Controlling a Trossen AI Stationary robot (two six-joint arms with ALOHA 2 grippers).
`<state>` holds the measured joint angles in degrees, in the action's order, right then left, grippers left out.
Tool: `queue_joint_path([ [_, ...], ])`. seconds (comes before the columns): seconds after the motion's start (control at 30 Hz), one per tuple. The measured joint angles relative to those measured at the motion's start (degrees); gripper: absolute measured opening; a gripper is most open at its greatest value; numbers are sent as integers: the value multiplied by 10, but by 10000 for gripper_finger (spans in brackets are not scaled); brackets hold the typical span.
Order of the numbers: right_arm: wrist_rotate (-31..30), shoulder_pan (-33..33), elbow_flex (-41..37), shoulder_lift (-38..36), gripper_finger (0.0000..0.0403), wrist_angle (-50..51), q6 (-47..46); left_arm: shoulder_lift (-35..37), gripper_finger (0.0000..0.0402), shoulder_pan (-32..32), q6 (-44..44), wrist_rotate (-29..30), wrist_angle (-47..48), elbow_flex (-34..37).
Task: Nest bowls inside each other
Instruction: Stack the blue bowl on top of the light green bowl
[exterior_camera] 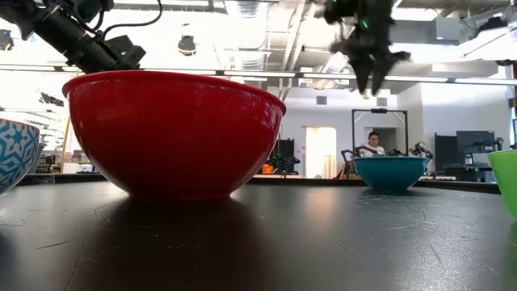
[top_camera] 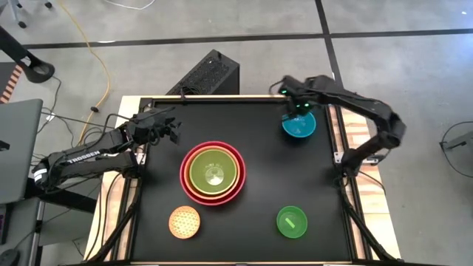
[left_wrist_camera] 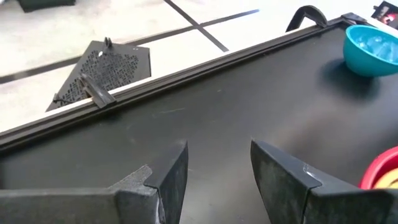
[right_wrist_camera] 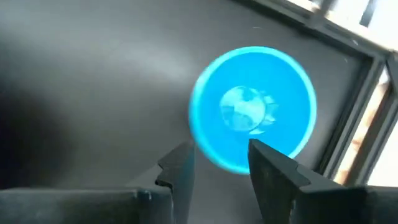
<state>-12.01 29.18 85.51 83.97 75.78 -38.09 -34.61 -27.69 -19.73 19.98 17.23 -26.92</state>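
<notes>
Near the table's middle, a lime-yellow bowl (top_camera: 214,170) sits in an orange bowl, which sits in the big pink-red bowl (exterior_camera: 174,133). The teal blue bowl (top_camera: 298,125) stands on its base at the far right. At the near edge, a small light orange bowl (top_camera: 184,222) is on the left and a small bright green bowl (top_camera: 291,222) on the right. My right gripper (right_wrist_camera: 221,168) hangs open above the teal bowl (right_wrist_camera: 252,106), pointing down and well clear of it (exterior_camera: 371,81). My left gripper (left_wrist_camera: 217,168) waits open over the table's far left.
A raised rim (top_camera: 244,97) frames the black table. A black perforated box (top_camera: 211,74) stands on the floor beyond the far edge. Bare black tabletop (top_camera: 295,174) lies between the stack and the right-hand bowls. A person (exterior_camera: 371,145) sits in the room behind.
</notes>
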Motion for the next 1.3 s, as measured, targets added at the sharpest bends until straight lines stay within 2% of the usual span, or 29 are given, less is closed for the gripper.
queue_joint_path([
  [0.17,0,82,-146,-71,166,-97,-23,0,165,0,-5,9,0,0],
  [0.4,16,158,-258,-83,166,-129,11,0,165,0,-46,10,0,0],
  [0.8,45,230,-348,-79,166,-214,57,0,165,0,-82,12,19,0],
  [1.03,52,241,-387,-78,166,-275,58,0,165,0,-103,18,33,0],
  [1.3,97,251,-422,-78,158,-345,57,0,165,0,-110,18,32,0],
])
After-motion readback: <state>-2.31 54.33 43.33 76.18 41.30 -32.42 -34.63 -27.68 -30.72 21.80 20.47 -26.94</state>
